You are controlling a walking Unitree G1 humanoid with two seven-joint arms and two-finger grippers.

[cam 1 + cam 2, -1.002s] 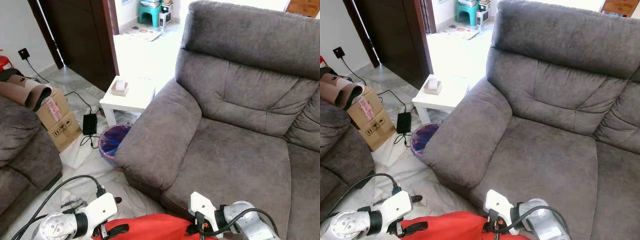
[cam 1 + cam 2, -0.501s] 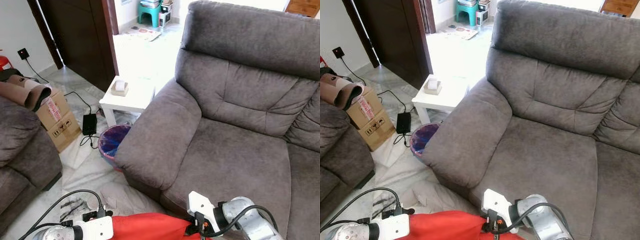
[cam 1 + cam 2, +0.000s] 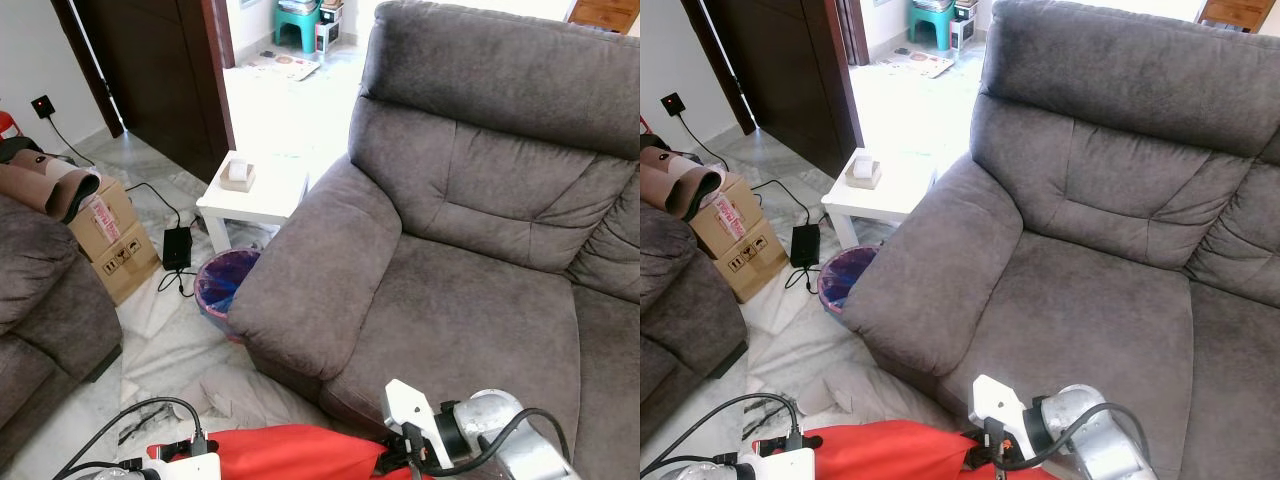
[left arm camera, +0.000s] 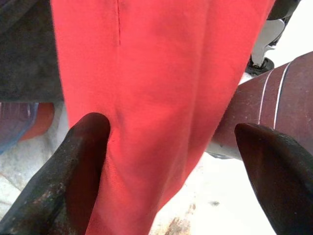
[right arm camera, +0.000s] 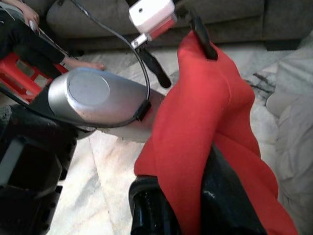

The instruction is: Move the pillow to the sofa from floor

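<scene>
On the left, the left gripper (image 4: 171, 161) has its black fingers (image 4: 73, 176) apart; one finger touches the red pillow (image 4: 161, 83), the other stands clear of it. The pillow (image 3: 290, 455) hangs between the two grippers, above the floor (image 3: 170, 345) and just before the front edge of the grey sofa (image 3: 470, 320). On the right, the right gripper (image 5: 190, 200) has its fingers (image 5: 225, 205) clamped on the pillow's edge, with the red cloth squeezed between them.
</scene>
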